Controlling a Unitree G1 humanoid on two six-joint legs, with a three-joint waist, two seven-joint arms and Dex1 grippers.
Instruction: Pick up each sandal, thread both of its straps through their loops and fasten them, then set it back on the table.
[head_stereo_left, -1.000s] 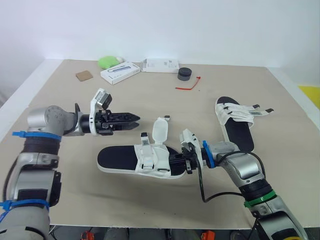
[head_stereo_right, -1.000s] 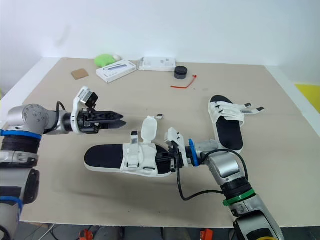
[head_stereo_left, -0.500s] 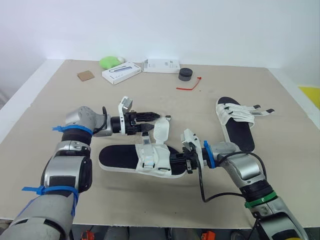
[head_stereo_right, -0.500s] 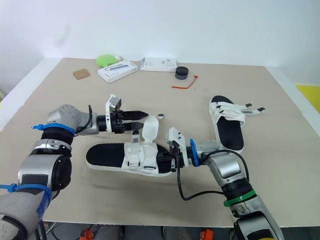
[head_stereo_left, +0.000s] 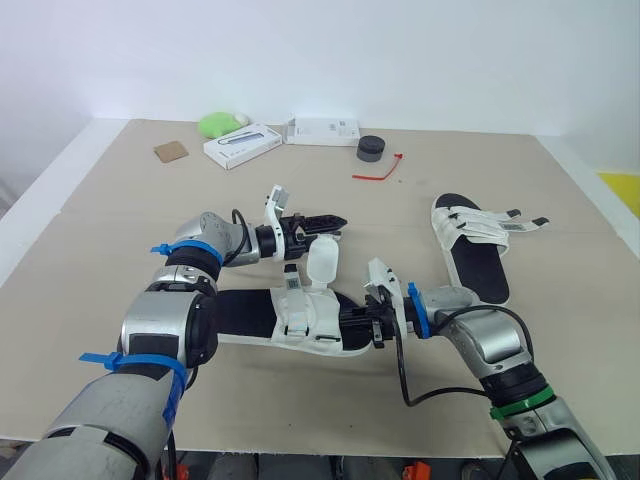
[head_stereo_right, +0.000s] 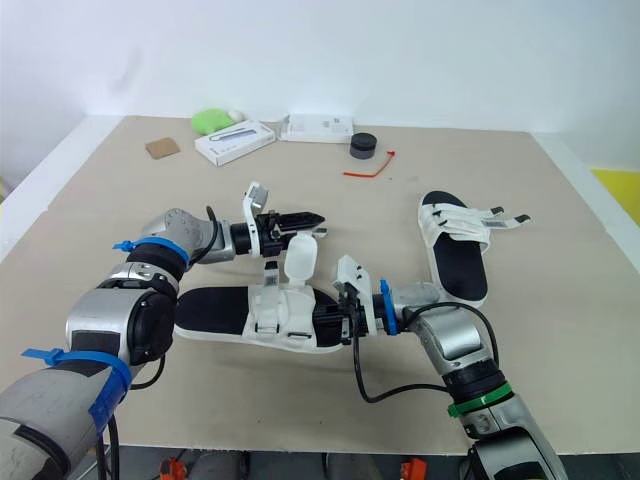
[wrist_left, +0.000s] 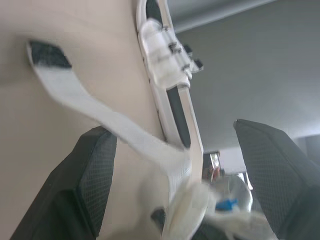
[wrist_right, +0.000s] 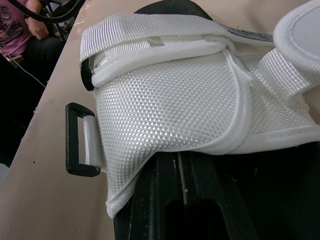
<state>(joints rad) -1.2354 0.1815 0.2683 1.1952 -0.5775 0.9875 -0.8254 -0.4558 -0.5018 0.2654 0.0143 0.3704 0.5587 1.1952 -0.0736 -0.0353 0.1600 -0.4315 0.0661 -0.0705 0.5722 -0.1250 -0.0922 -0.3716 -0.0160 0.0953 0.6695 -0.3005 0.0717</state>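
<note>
your left gripper (head_stereo_left: 336, 222): moved in to raised strap (head_stereo_left: 322, 262) of near sandal (head_stereo_left: 300, 322), fingers spread; your right gripper (head_stereo_left: 355, 322): unchanged, shut, tucked under upper of near sandal.

Left pincer (head_stereo_left: 337, 221) beside raised strap (head_stereo_left: 321, 262) of sandal (head_stereo_left: 300, 320)

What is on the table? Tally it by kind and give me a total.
Sandals: 2
White boxes: 2
Green lump: 1
Brown square: 1
Black puck: 1
Red tie: 1
Total: 8
</note>
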